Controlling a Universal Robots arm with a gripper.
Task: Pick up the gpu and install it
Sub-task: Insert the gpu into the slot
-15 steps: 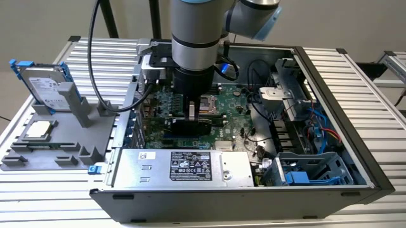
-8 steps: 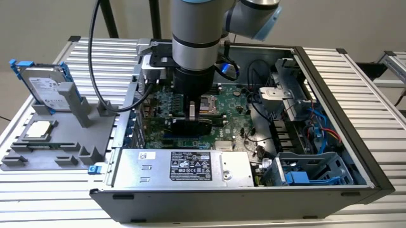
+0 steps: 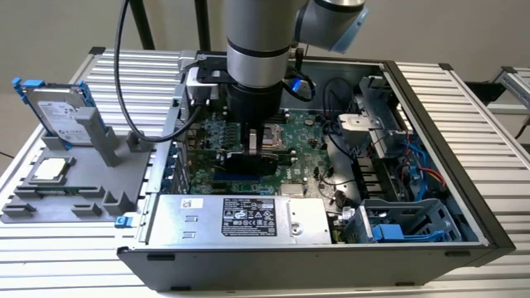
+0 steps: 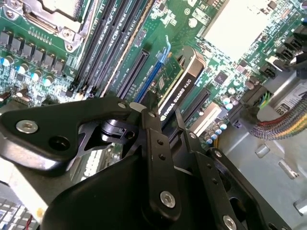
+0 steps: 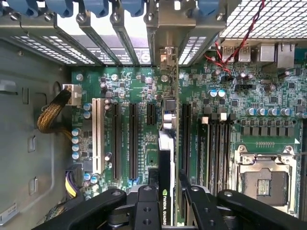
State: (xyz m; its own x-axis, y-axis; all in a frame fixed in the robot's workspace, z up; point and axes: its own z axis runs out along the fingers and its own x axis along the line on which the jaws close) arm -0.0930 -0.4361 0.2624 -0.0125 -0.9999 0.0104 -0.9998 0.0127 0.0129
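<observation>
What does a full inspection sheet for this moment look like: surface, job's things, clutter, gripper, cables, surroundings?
Surface: ribbed metal table carrying an open computer case.
Job's things: gpu stands on edge over the motherboard, at a slot, its bracket toward the rear slot covers; whether it is fully seated cannot be told.
Clutter: hard drive upright in a grey fixture; processor chip lying on the same fixture.
Gripper: gripper shut on the gpu's top edge, inside the case.
Cables: black cable hanging beside the arm; braided wire bundle in the case.
Surroundings: plain wall behind.
</observation>
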